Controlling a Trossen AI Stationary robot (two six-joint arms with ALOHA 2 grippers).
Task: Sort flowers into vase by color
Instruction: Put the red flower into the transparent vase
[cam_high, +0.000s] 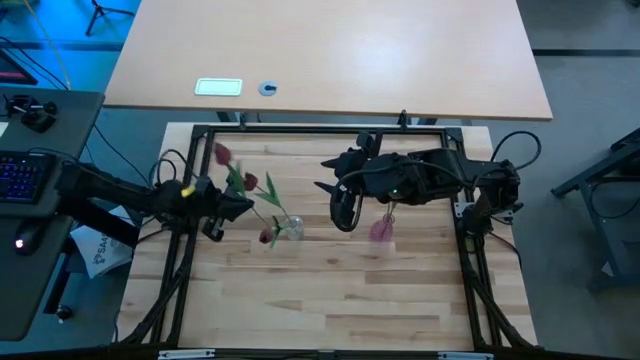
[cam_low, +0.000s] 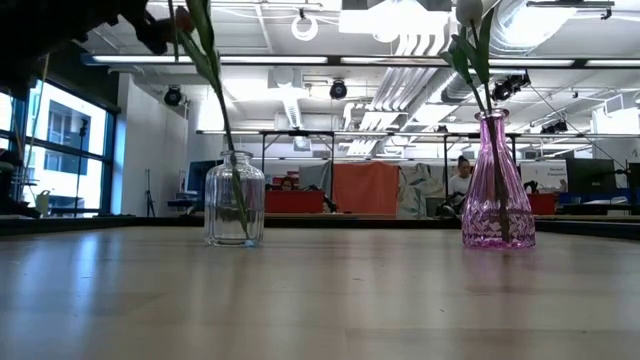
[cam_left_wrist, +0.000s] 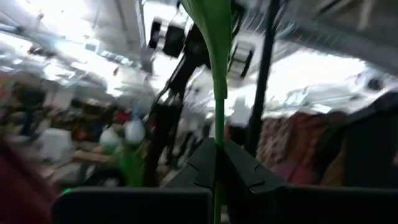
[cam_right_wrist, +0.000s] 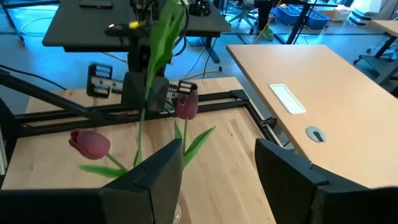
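My left gripper (cam_high: 243, 207) is shut on a thin green flower stem (cam_left_wrist: 219, 118) just left of the clear glass vase (cam_high: 292, 228) (cam_low: 235, 198). Three dark red tulip heads (cam_high: 222, 153) (cam_high: 270, 183) (cam_high: 265, 237) spread out around that vase; two of them show in the right wrist view (cam_right_wrist: 90, 143) (cam_right_wrist: 186, 106). The pink vase (cam_high: 381, 231) (cam_low: 497, 190) holds green stems with a white head (cam_low: 468, 10) on top. My right gripper (cam_high: 340, 212) (cam_right_wrist: 217, 168) is open and hangs between the two vases, touching nothing. My left gripper (cam_left_wrist: 217, 163) pinches the green stem (cam_left_wrist: 218, 134) between its two fingers, which lie across it and come in from the table's left side (cam_right_wrist: 146, 87). The stem slants upward, and its lower end (cam_low: 240, 205) hangs in the air above and to the left of the clear vase.
A black metal frame (cam_high: 320, 130) borders the wooden table. Beyond it stands a lighter desk with a white flat device (cam_high: 218, 87) and a small round object (cam_high: 268, 88). A keyboard (cam_high: 20, 175) lies off to the left. Bare wood (cam_high: 330, 300) stretches along the near side.
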